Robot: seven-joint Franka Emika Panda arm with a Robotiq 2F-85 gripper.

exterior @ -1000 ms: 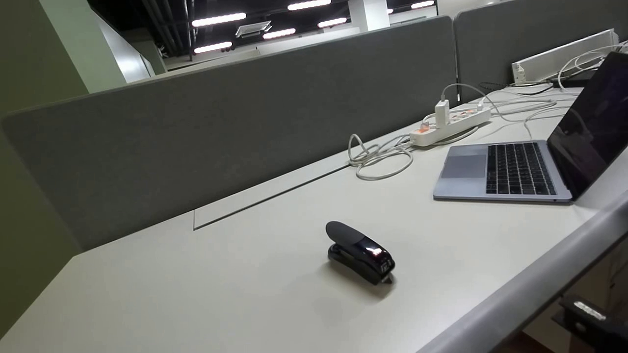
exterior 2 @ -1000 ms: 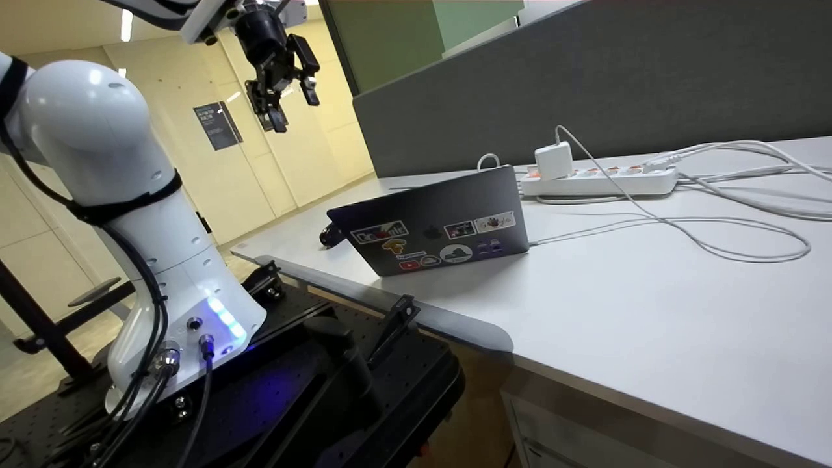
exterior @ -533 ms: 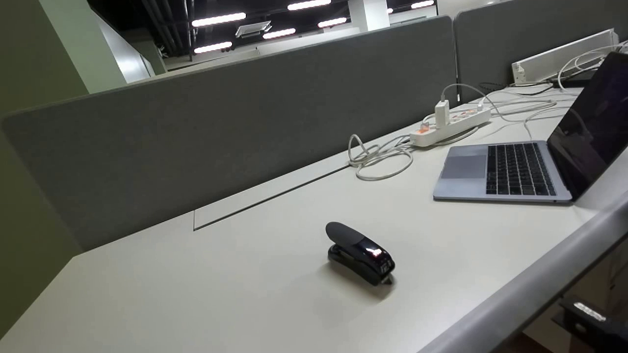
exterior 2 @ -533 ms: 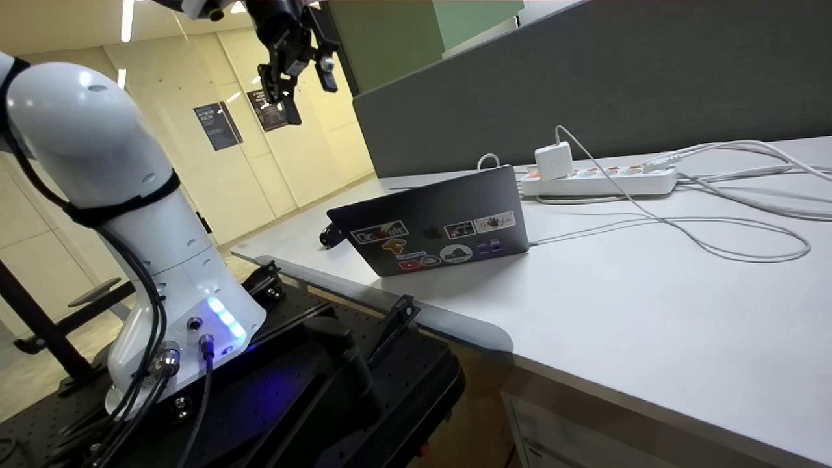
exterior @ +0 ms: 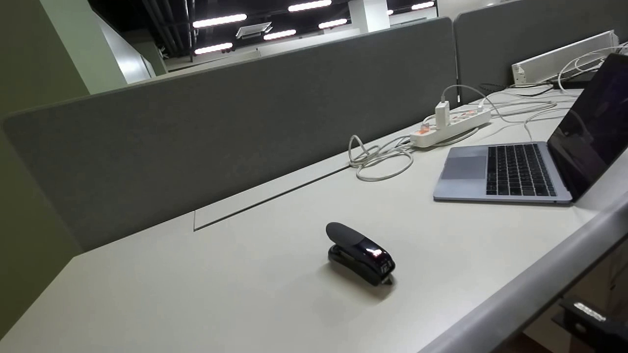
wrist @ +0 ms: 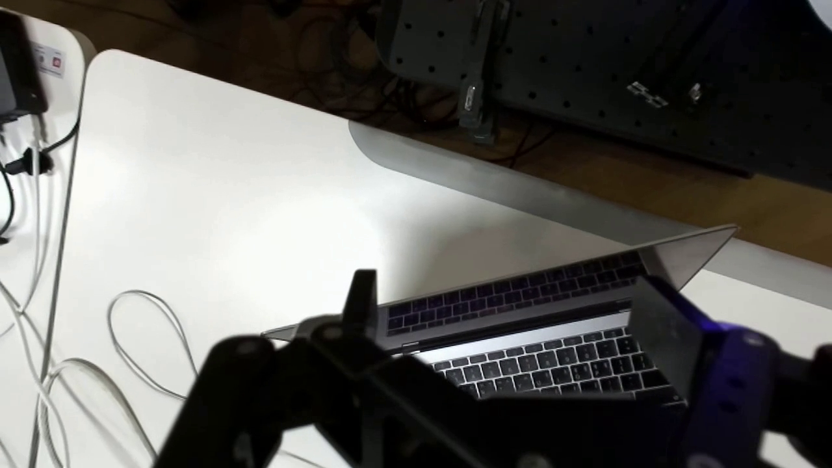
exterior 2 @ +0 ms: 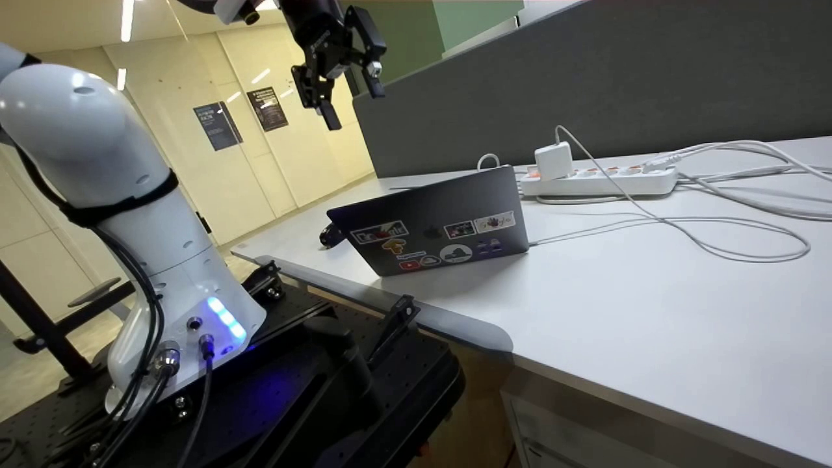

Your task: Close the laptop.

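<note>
Laptop point(exterior: 521, 169) stands open on surface point(exterior: 235, 284), lid point(exterior 2: 432, 227) leaning back toward robot base point(exterior 2: 185, 312), so closing likely means pushing from behind. Claw point(exterior 2: 353, 106) hangs well above, fingers point(exterior 2: 330, 116) wide apart, holding nothing; height presumably meant to clear the lid's top edge.

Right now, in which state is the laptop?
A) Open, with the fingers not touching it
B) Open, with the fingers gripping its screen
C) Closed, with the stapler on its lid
A: in an exterior view, the laptop lid stands raised, and a gap shows between it and the spread fingers above.
</note>
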